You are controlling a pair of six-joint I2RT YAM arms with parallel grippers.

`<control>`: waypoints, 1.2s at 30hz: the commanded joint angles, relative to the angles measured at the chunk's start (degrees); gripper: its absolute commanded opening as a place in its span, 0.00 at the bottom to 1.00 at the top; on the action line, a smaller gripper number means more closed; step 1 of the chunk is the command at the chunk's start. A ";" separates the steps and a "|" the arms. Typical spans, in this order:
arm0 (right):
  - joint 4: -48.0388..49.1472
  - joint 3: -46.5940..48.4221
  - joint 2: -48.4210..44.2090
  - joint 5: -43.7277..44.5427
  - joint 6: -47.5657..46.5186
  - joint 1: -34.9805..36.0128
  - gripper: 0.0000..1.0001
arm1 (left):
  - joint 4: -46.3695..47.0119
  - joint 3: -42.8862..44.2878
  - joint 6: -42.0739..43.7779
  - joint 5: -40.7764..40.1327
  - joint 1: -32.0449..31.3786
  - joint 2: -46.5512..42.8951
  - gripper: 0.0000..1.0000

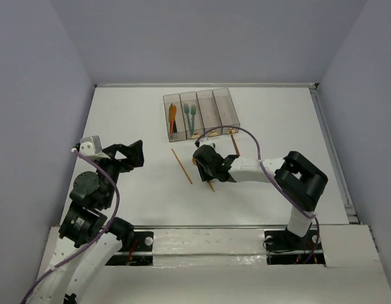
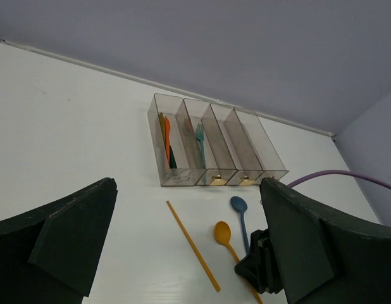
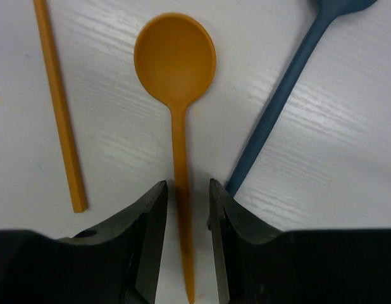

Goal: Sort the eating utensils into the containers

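Observation:
An orange spoon (image 3: 175,57) lies flat on the white table. My right gripper (image 3: 186,190) is open narrowly, its jaws on either side of the spoon's handle with a small gap on each side. A blue spoon (image 3: 278,107) lies just right of it and an orange stick (image 3: 59,114) to its left. The four joined bins (image 1: 227,90) stand at the back. The leftmost bin holds orange and dark utensils (image 2: 167,142); the second holds teal forks (image 2: 200,142). My left gripper (image 2: 188,190) is wide open and empty, at the left (image 1: 133,154).
The orange stick (image 1: 181,166) lies diagonally between the two arms. A second thin stick (image 1: 235,144) lies right of the right gripper (image 1: 205,161), near the bins' front ends. A purple cable (image 1: 246,136) loops over the right arm. Raised walls border the table.

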 commanded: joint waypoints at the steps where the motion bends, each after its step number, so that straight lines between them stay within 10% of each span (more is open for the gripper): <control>1: -0.66 1.91 1.98 1.40 0.10 0.67 0.36 | 3.36 0.89 0.88 0.82 0.33 0.38 0.99; 9: -0.84 2.97 0.49 1.49 -0.52 0.67 0.00 | 3.44 0.89 0.88 0.99 0.33 0.82 0.99; 22: 4.87 12.70 -4.52 0.00 -7.46 -12.41 0.00 | 3.27 0.89 0.96 0.99 0.33 0.12 0.99; 36: 0.22 41.54 15.77 -4.76 -14.58 -29.39 0.00 | 3.01 1.15 1.23 0.29 -0.73 -0.41 0.99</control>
